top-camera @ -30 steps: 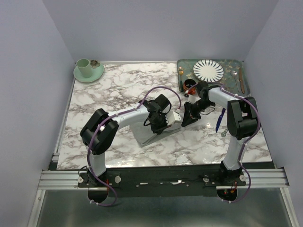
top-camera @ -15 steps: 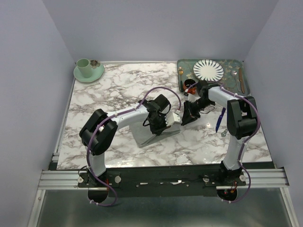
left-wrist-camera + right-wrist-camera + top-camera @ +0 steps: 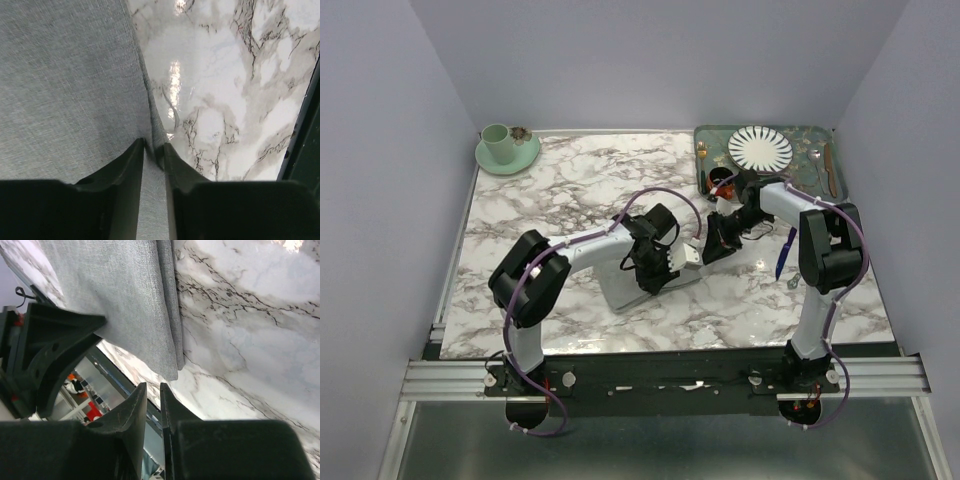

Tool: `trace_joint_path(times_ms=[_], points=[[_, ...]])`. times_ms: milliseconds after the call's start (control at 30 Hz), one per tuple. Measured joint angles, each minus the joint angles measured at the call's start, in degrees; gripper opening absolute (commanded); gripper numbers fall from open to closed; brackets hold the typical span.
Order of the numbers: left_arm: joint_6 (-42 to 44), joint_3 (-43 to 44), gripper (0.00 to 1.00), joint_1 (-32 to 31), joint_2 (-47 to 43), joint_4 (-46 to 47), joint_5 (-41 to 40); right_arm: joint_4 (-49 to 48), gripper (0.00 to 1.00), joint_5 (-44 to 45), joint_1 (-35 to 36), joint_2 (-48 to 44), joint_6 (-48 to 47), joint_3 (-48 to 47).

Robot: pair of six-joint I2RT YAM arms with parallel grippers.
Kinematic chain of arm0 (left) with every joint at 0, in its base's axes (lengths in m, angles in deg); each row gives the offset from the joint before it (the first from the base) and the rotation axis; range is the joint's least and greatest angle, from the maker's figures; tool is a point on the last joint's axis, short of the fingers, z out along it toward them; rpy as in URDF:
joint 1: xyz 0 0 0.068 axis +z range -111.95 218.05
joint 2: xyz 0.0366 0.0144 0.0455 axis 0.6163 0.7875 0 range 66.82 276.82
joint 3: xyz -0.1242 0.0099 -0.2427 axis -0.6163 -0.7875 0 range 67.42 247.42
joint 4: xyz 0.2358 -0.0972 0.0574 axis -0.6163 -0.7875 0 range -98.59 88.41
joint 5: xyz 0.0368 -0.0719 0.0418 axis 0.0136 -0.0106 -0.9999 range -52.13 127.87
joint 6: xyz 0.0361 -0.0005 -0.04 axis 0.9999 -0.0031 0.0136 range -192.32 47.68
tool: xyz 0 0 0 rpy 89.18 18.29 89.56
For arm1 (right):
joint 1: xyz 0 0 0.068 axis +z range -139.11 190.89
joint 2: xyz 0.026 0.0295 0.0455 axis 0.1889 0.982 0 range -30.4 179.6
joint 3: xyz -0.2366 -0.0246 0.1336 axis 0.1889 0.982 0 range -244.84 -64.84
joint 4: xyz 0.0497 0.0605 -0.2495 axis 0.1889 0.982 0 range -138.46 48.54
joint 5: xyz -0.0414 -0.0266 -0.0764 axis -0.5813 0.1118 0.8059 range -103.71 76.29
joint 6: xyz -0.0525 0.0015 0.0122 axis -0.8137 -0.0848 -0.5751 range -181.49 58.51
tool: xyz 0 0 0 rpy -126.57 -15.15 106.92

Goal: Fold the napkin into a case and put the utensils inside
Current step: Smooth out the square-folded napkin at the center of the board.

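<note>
Comparing with the top view 1 s back: the left gripper (image 3: 662, 280) has let its jaws part from a tight pinch. Its wrist has turned slightly, so the white block at its side now sits lower, closer to the cloth. The right gripper (image 3: 718, 245) has crept a little toward the left arm. The napkin (image 3: 632, 288) keeps the same outline. The cup (image 3: 498, 142), tray (image 3: 712, 132) and plate (image 3: 760, 148) have not moved.

Napkin: folded into a broad grey panel near the centre of the marble table (image 3: 550, 190), partly covered by the left gripper. Its long axis runs left to right, with the right end angled slightly toward the far side. That end points at the right gripper, which is just beside it.

Left wrist view: the fingers (image 3: 125, 172) stand a narrow gap apart at the cloth's long edge. A raised fold runs up between the tips. Cannot tell whether the pads touch it. Grey cloth fills 1 side of the view, bare marble the other.

Right wrist view: the fingers (image 3: 131, 407) are a thin slit apart with nothing between them. They sit just off a corner of the napkin, where stacked layers show along the edge. The left gripper's black body shows at the left of that view.

The blue-handled utensil (image 3: 782, 252) lies on the marble to the right of the right gripper, well apart from the napkin. Its long axis runs roughly near to far, slightly tilted.
</note>
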Motion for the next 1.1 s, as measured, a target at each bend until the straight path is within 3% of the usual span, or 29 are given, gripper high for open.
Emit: trace_joint_path(times_ms=[167,200,367,567,667,833,967,1100], points=[[-0.46,-0.09,0.66,1.38,0.0,-0.59,1.05,-0.09,0.32,-1.7,0.0,0.81,-0.02,-1.2],[-1.38,-0.13,0.68,2.56,-0.92,-0.7,2.21,-0.11,0.4,-2.12,0.02,0.85,0.02,-1.38],[-9.7,-2.4,0.69,11.61,-10.21,3.54,9.9,-0.61,0.53,-5.7,0.46,0.87,0.35,-2.64],[-27.34,-10.43,0.63,24.0,-15.23,19.3,20.48,-3.13,0.53,-10.29,4.42,1.62,2.03,-4.22],[-35.78,-14.03,0.64,28.57,-11.39,26.1,24.44,-3.43,0.63,-11.41,6.49,3.3,2.51,-5.49],[-50.42,-17.35,0.74,34.8,-6.19,39.39,28.5,-5.51,0.94,-13.27,7.52,7.98,4.9,-12.74],[-61.48,-17.44,0.97,36.04,-3.85,51.98,30.58,-11.3,1.0,-14.64,7.41,10.45,10.21,-20.87],[-75.14,-19.04,0.99,36.28,-0.2,67.8,31.56,-19.74,1.0,-14.73,7.85,12.92,17.11,-27.34]])
